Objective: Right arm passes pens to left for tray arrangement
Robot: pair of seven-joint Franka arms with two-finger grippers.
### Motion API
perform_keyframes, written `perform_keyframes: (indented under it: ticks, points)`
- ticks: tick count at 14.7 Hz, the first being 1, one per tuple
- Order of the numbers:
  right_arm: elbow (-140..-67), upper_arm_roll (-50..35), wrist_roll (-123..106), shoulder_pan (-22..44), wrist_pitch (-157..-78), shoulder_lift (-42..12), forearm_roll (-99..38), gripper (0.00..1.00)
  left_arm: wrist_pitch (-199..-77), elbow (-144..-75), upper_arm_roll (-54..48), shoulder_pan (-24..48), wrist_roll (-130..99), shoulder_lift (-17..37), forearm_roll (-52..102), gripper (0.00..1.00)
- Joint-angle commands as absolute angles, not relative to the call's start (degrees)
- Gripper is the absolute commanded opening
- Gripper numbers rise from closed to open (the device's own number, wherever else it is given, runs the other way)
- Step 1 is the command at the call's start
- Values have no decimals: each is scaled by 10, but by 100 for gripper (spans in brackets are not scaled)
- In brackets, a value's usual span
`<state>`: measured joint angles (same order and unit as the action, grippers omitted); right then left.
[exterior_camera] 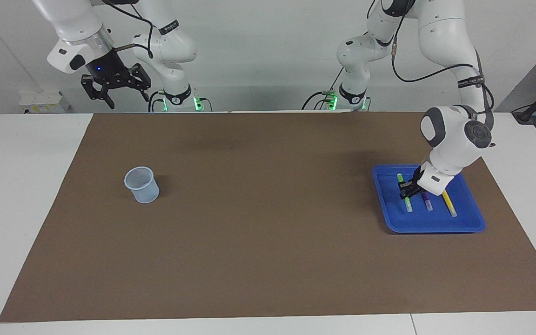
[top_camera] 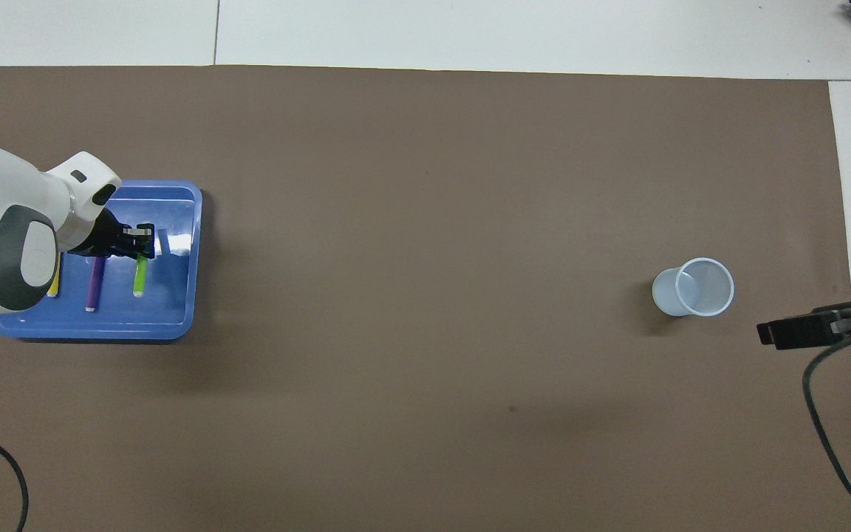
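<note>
In the facing view, start at the right arm's end of the table. The right gripper hangs high in the air near its own base, over the table's edge nearest the robots, its fingers spread wide and holding nothing. This arm is moving slowly. In the overhead view only its dark tip shows, at the mat's edge close to the cup.

The cup stands upright on the brown mat, toward the right arm's end — pale, translucent, mouth up, and well apart from everything else.

The middle of the mat is bare brown.

At the left arm's end lies the blue tray, flat on the mat. The left gripper is down inside it, clenched on the green pen. The pen lies low along the tray floor, pointing away from the robots, with its whitish tip at the end farther from them. Whether it already rests on the floor or is just above it I cannot tell.

Beside it lies the purple pen, then the yellow pen — all three roughly parallel and side by side, green toward the table's middle, yellow toward the tray's outer rim. The left arm's wrist covers the nearer ends of the purple and yellow pens; in the overhead view the yellow one is mostly hidden under the arm.
</note>
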<state>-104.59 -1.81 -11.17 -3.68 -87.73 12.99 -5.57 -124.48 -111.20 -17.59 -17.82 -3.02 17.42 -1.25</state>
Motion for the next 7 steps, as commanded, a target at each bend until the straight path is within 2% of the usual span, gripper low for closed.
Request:
perform_keyframes:
  ticks: [1, 7]
  points:
    - [-1010, -12, -77, -35, -865, 99, -45, 100, -1279, -1140, -178, -183, -24, 169, -25, 0]
    - [-999, 25, -57, -2, -873, 71, -28, 100, -1298, -1154, -178, -183, -21, 169, -25, 1]
